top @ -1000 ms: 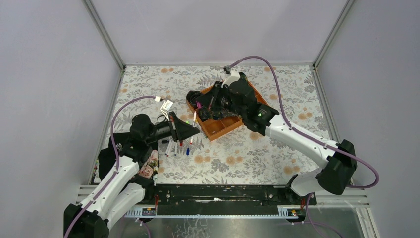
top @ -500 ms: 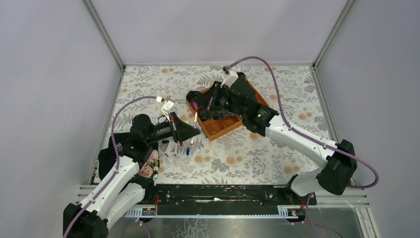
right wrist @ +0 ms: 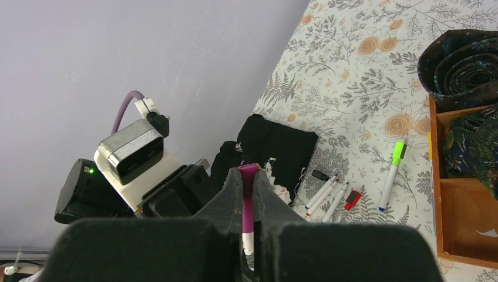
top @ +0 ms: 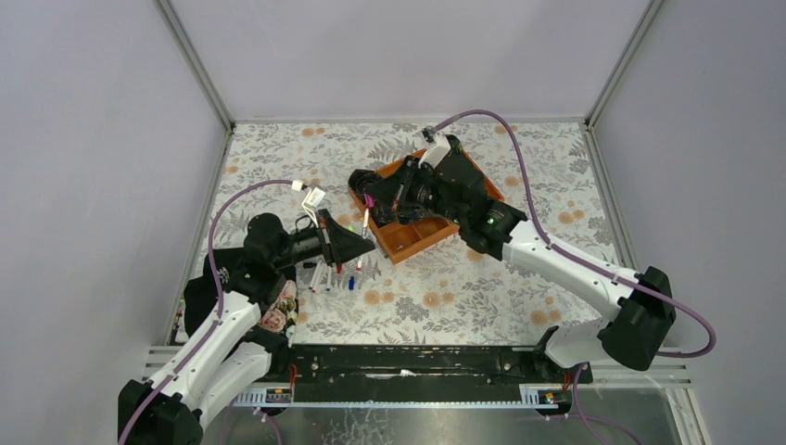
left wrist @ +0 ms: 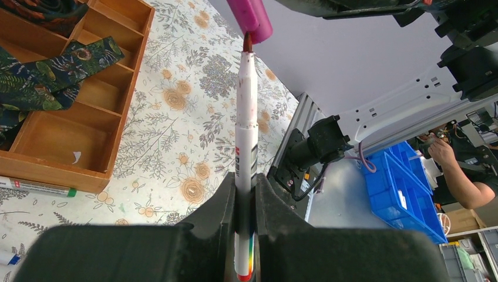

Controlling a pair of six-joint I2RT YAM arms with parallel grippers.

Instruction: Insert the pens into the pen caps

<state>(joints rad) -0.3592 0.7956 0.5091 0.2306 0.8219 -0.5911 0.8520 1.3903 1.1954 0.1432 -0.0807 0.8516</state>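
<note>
Swinging outward since a second ago, the right arm's elbow now sits slightly farther right and lower at the table's (top: 445, 287) near edge, its cable has shifted along with it, and its wrist has turned a little above the wooden tray (top: 408, 243). The left arm has kept its pose. It reaches forward and low from its base, with the forearm angled toward the middle of the table. The left gripper (top: 364, 243) is clamped on a white pen (top: 364, 222), which the left wrist view shows standing straight up out of the pinched fingers (left wrist: 226, 194) with its dark red tip on top. The right arm stretches in from the far right, its wrist bent back over the tray's left corner. The right gripper (top: 376, 199) is closed tight on a magenta cap (top: 371, 199), which shows as a thin magenta strip between the fingers (right wrist: 232, 188) in its own camera. From the left wrist the pen tip reaches the cap's (left wrist: 254, 17) lower edge, but whether it has gone into the opening cannot be told. Several loose pens (top: 324, 275) lie on the table just beside the left gripper, where they lay before. One green-capped pen (right wrist: 392, 175) and a red cap (right wrist: 352, 200) lie near them.
</note>
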